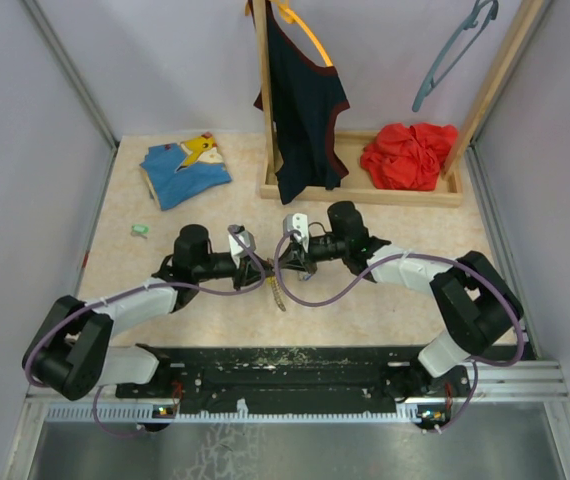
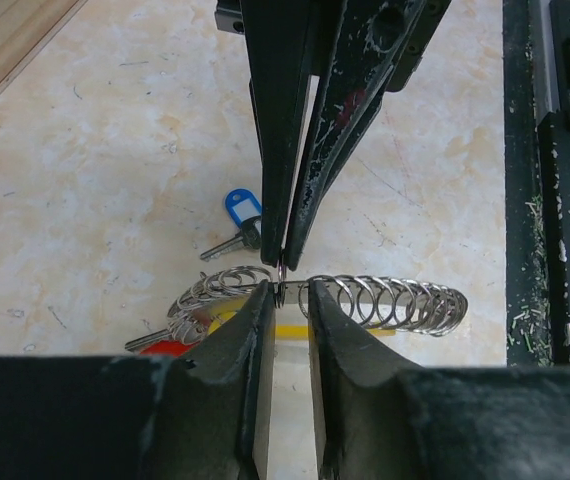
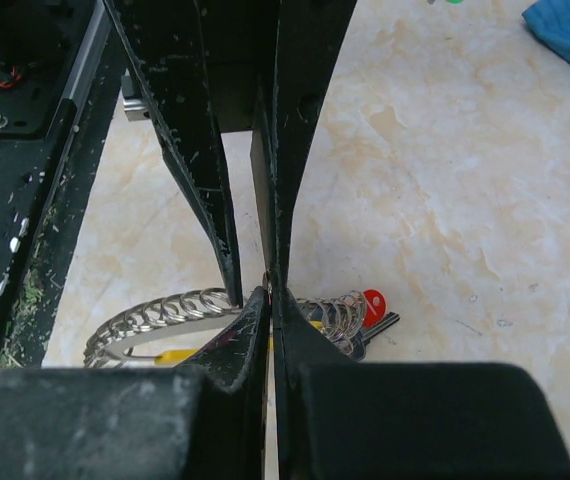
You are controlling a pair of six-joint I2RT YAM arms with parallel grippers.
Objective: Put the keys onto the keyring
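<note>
The left gripper is easing open around a strand of the keyring, and the right gripper is clamped on the same spot from the opposite side, tips almost meeting, fingers nearly together. From that pinch the keyring, which reads as a run of thin linked wire loops, sags away on both sides over the middle of the table. A yellow tag and a red piece hang below it. It looks light, floppy and slick, so a grip on a single loop's wire seems the safest hold; any slack would likely let it slide. The blue key lies just beside the loops; contact cannot be told. The mint green key sits well off to the left.
</note>
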